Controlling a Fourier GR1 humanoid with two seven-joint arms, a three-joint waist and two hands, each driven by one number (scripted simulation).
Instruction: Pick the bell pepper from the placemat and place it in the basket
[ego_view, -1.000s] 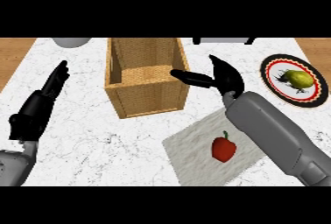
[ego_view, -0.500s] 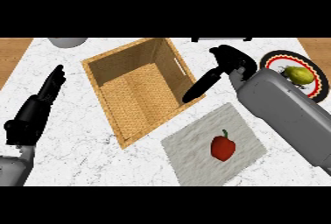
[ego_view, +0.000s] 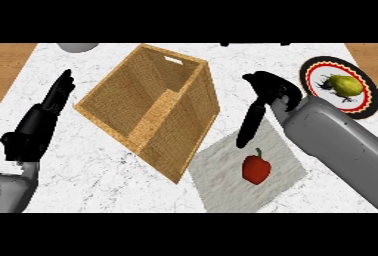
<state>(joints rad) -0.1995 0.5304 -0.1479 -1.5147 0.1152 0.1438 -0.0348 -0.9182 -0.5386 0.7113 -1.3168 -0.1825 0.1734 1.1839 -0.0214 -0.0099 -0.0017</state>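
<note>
A red bell pepper (ego_view: 256, 169) with a green stem lies on the grey placemat (ego_view: 221, 177) at the lower right of centre. The woven basket (ego_view: 151, 107) stands turned at an angle in the middle, its near corner over the placemat's edge. My right hand (ego_view: 260, 107) hangs above the placemat's far edge, right of the basket, fingers straight and pointing down, open and holding nothing. It is above and apart from the pepper. My left hand (ego_view: 38, 125) rests open at the left edge, fingers up.
A dark-rimmed plate (ego_view: 319, 75) with a yellow-green fruit (ego_view: 345, 85) sits at the far right. A grey round object (ego_view: 77, 47) shows at the top left. Wooden counter strips border the white marble top at both sides.
The basket has swung round and now sits at a skewed angle, closer to the placemat. My right hand has come off the basket and dropped toward the placemat. The left hand stayed put.
</note>
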